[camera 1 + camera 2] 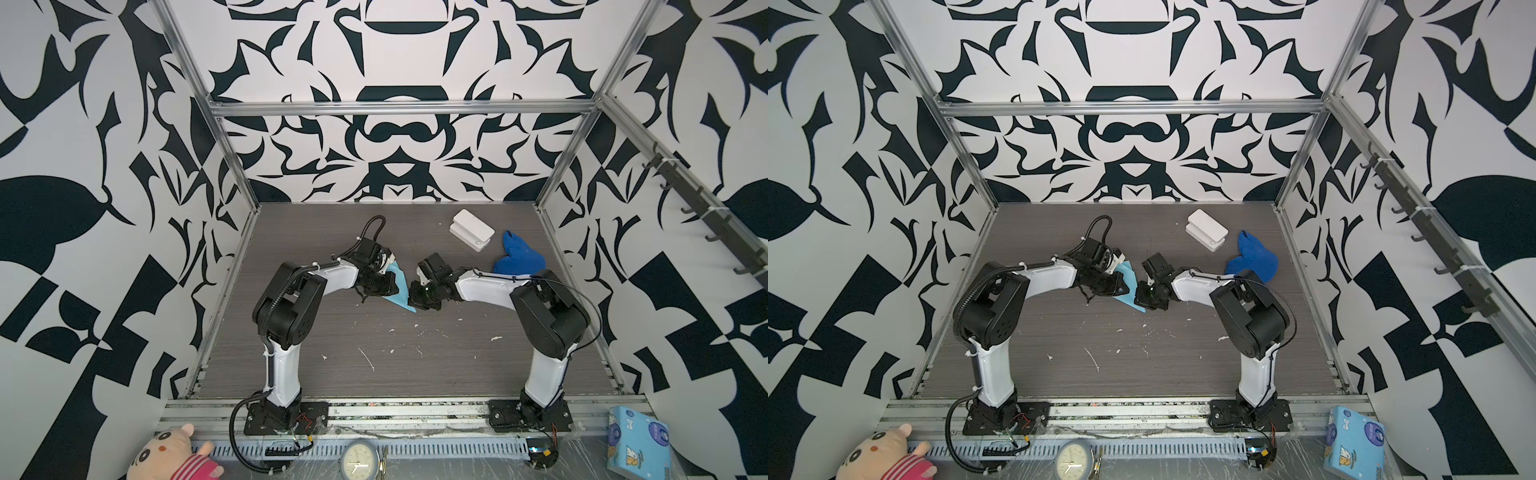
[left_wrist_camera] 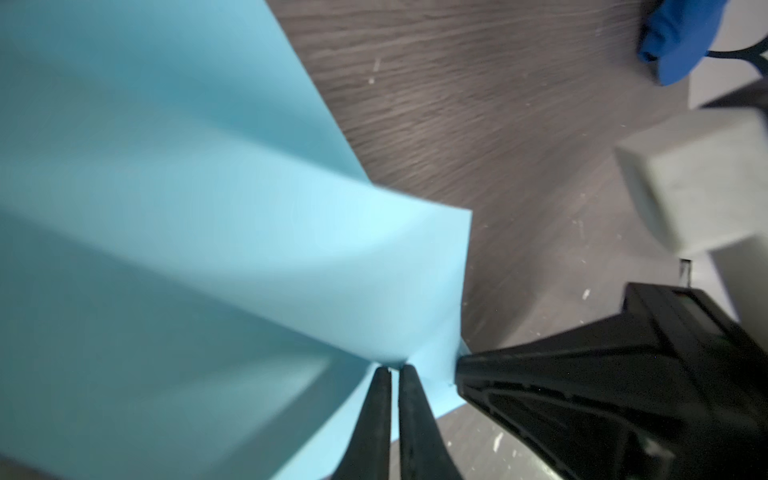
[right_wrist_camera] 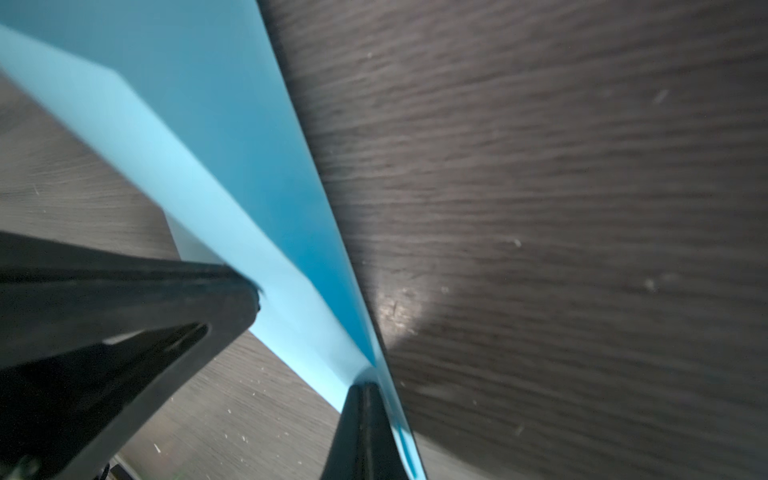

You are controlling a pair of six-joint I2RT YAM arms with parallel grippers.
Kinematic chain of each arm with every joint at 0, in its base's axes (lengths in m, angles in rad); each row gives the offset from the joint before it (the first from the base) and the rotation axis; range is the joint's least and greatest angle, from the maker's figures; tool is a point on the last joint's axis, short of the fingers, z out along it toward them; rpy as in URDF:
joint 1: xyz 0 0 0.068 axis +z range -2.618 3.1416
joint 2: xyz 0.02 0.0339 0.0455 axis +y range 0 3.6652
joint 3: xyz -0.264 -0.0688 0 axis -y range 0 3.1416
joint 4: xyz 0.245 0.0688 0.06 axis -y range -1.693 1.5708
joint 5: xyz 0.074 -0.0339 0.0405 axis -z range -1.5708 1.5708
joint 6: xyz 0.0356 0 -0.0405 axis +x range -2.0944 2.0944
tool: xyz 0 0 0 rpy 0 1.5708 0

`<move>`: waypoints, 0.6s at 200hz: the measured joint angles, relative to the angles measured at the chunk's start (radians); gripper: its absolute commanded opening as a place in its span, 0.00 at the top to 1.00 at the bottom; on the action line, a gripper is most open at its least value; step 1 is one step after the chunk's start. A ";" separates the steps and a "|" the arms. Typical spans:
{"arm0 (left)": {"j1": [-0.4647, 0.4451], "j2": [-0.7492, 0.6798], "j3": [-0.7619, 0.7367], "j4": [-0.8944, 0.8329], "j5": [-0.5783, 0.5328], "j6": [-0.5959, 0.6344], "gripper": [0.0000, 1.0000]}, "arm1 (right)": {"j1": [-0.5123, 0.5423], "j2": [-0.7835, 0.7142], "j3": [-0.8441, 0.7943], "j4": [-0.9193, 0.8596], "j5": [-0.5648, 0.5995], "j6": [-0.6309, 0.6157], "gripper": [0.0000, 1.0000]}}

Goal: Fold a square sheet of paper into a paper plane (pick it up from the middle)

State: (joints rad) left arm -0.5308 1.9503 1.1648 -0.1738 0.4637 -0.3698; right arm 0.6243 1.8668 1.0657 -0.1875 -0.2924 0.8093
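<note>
As they meet mid-bench (image 1: 374,374), the left fingers (image 2: 376,415) and right fingers (image 3: 361,428) each clench the folded blue paper (image 1: 399,296).

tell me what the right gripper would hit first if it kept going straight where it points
The light-blue paper: the right gripper is shut on its edge, and the folded sheet runs on ahead. The left gripper, also shut on it, sits off to the side; depth is unclear.

Left tool (image 2: 395,368) and right tool (image 3: 365,386), both clamped tight, face each other, tips close.
</note>
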 measured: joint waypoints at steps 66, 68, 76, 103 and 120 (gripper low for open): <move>0.000 -0.001 0.000 0.017 0.000 0.005 0.91 | 0.000 0.000 0.001 -0.002 0.000 0.000 1.00; 0.000 -0.001 0.000 0.017 -0.001 0.005 0.90 | 0.000 0.000 0.001 -0.002 0.000 0.000 1.00; 0.000 -0.001 0.000 0.014 -0.012 0.007 0.89 | 0.000 0.000 0.001 -0.002 0.000 0.000 1.00; 0.005 -0.023 -0.023 0.013 -0.049 0.010 0.85 | 0.000 0.000 0.001 -0.002 0.000 0.000 1.00; 0.008 -0.061 -0.056 0.016 -0.057 0.011 0.85 | 0.000 0.000 0.002 -0.002 0.000 0.000 1.00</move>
State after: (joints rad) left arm -0.5224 1.8889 1.1091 -0.1574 0.4068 -0.3588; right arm 0.6243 1.8671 1.0672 -0.1898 -0.2928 0.8089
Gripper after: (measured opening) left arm 0.150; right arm 0.045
